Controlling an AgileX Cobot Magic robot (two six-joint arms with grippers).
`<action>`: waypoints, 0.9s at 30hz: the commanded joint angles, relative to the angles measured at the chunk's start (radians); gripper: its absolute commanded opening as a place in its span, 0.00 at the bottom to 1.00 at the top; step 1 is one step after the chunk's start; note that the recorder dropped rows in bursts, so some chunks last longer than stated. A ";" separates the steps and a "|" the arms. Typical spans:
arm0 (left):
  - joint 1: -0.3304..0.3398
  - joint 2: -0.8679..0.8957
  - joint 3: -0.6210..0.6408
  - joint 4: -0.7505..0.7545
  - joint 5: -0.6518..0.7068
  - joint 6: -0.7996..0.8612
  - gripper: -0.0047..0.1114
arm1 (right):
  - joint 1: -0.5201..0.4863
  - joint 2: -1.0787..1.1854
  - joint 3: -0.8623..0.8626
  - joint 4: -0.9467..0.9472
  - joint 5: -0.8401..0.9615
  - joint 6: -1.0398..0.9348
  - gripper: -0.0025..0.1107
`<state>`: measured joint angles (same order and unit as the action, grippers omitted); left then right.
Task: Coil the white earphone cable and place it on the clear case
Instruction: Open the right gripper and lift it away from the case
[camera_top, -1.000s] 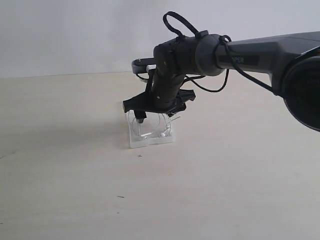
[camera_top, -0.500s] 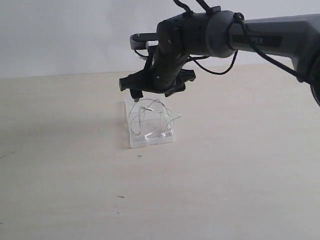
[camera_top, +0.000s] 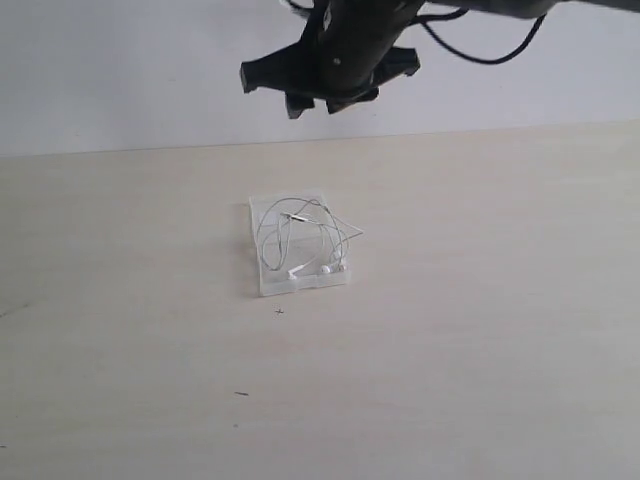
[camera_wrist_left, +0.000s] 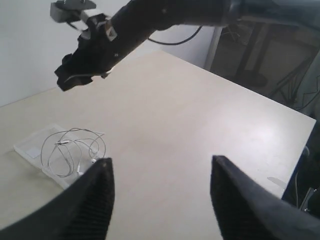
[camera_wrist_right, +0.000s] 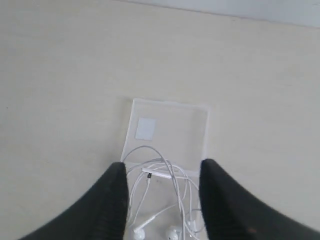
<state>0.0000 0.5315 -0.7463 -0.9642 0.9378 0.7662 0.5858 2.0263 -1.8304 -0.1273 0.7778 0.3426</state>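
On the pale counter (camera_top: 480, 360) the white earphone cable (camera_top: 298, 216) lies looped on the clear case (camera_top: 272, 284), six o'clock below the released right claw (camera_top: 316, 104); the left claw (camera_wrist_left: 161, 162), also released, is farther.

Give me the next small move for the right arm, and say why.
Probably draw the right hand up and away, touching nothing. It hangs open and empty above the clear case, and the white earphone cable lies in loose loops on the case, with the earbuds near one edge. One loop seems to overhang a side, but the placing looks done.
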 joint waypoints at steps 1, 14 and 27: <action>0.001 0.002 0.002 -0.003 -0.005 -0.008 0.31 | -0.004 -0.124 0.001 -0.032 0.082 0.005 0.22; 0.001 -0.002 0.002 -0.128 0.056 -0.022 0.04 | 0.085 -0.630 0.346 -0.091 0.072 0.092 0.02; 0.001 -0.073 0.002 -0.274 0.129 -0.022 0.04 | 0.118 -1.250 1.066 -0.026 -0.275 0.156 0.02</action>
<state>0.0000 0.4787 -0.7463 -1.2101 1.0451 0.7503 0.7000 0.8959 -0.8673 -0.1703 0.5893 0.4927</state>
